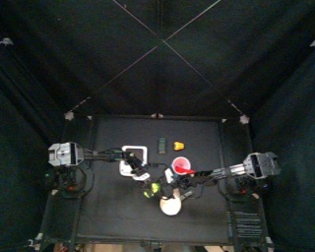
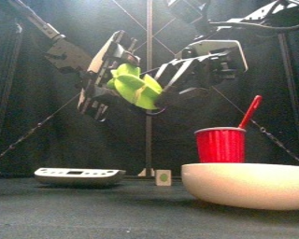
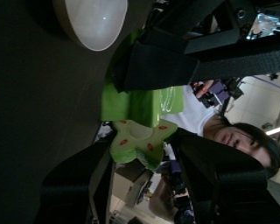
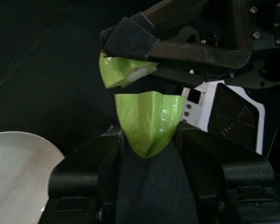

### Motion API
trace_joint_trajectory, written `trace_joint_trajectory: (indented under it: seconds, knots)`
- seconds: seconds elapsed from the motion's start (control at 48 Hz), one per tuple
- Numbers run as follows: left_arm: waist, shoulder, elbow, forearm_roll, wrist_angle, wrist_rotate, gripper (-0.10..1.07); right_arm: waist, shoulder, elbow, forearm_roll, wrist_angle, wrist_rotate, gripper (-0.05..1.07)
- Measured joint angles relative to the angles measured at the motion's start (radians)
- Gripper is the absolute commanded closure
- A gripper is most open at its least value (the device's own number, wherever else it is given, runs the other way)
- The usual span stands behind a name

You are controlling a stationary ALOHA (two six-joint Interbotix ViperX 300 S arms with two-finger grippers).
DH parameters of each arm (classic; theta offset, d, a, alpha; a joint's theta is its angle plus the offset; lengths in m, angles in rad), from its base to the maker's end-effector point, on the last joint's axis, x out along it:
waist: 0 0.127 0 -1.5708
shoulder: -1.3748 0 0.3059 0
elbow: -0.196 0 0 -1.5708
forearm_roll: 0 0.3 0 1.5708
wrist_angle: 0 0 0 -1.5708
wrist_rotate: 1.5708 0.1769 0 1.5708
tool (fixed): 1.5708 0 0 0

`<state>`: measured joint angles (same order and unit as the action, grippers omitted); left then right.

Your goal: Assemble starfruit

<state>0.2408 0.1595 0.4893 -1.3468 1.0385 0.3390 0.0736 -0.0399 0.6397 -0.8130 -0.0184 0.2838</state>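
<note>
**Starfruit pieces held above table**

Both grippers were raised above the table [image 2: 64, 201]. The left gripper [image 2: 112, 79] had its jaws clamped on one starfruit piece [image 2: 124, 77]. The right gripper [image 4: 149, 144] gripped the other starfruit piece [image 4: 150, 122], near the first.

A robot test booth in a lab: black curtains [image 1: 42, 59] pen a small black tabletop [image 1: 121, 133], with a person [image 3: 241, 140] visible in a lit room beyond.
</note>
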Motion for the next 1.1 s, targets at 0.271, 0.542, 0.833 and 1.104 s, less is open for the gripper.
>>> trace_joint_trajectory:
  seconds: [0.271,0.542,0.833,1.104]
  knots:
    - [0.000,0.003,-0.002,0.003,0.000,0.000,0.44,0.002,0.000,0.000,0.000,0.000,0.000,0.24]
    - [0.002,0.005,-0.002,0.005,0.000,-0.002,0.44,0.005,0.012,-0.002,-0.002,-0.012,-0.003,0.24]
    - [0.002,0.003,0.000,0.009,0.000,-0.003,0.44,0.006,0.023,-0.009,-0.002,-0.017,-0.005,0.24]
    - [0.003,0.005,-0.002,0.017,0.002,-0.002,0.44,0.018,0.023,-0.015,-0.012,-0.017,-0.005,0.24]
